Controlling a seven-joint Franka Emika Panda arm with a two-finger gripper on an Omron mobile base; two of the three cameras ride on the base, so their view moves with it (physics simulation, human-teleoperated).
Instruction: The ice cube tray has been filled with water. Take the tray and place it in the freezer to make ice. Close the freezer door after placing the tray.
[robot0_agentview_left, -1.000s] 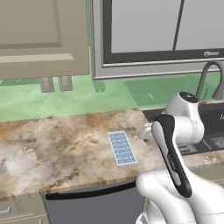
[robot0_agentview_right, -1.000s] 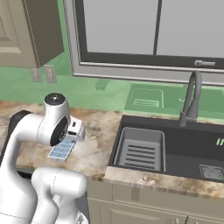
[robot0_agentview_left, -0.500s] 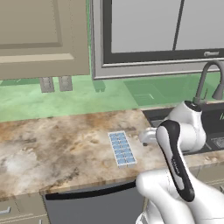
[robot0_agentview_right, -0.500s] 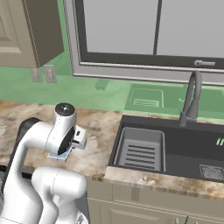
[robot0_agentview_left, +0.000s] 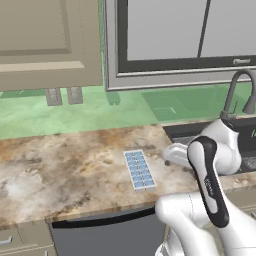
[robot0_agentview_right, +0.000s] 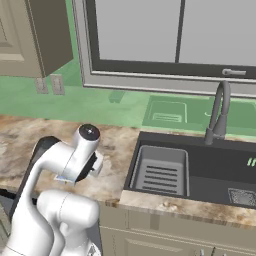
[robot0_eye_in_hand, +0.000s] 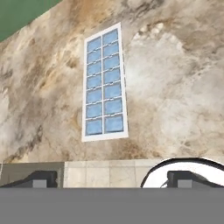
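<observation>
Directly beyond open hand (robot0_eye_in_hand: 112, 180): ice cube tray (robot0_eye_in_hand: 105, 83)

Counter's a mottled brown stone top (robot0_agentview_left: 60, 165). The ice cube tray (robot0_agentview_left: 139, 170) lies flat on it, near the front edge.

Robot arm (robot0_agentview_left: 210, 200): glossy white rounded shells w/ smooth, bulbous joints. One long link has a black strip down its side w/ small pale marking, unreadable. In right base view arm (robot0_agentview_right: 60, 165) is white w/ black band along edge of curved link; round end cap, dark w/ tiny light dots. Gripper (robot0_eye_in_hand: 111, 178): two small dark grey blocky fingertips.
</observation>
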